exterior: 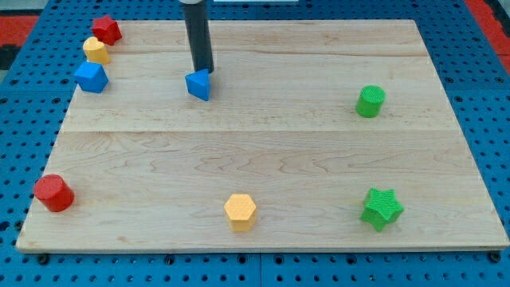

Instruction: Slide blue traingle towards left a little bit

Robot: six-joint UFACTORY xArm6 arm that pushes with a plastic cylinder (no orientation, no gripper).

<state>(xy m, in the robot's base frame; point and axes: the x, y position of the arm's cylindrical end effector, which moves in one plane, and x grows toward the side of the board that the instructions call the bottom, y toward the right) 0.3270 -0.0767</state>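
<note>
1. Location of the work piece. We find the blue triangle (pixel 199 84) in the upper middle of the frame, left of centre, resting on the wooden board (pixel 263 159). It stands well apart from every other block.

2. Location of my tip (pixel 205 70). We see it touching, or just beside, the upper right corner of the blue triangle. It sits toward the frame's top right of the block.

3. Pincer state. This arm carries no pincer, only a rod. There is nothing to open, close or grip.

4. Orientation of the blue triangle. We read one vertex pointing toward the bottom of the frame. Its flat top edge runs roughly left to right, tilted slightly. We judge no strong long axis; the shape looks compact.

5. Risk: off-centre contact. We judge that a push from the upper right corner may spin the block, or drive it toward the lower left instead of straight left.

6. Risk: slip. The tip may slide off the corner and pass above the block.

7. Risk: overshoot. The blue cube (pixel 92 77), yellow block (pixel 96 50) and red block (pixel 106 29) cluster at the upper left. We judge a long push would approach them; the task asks only a small shift.
</note>
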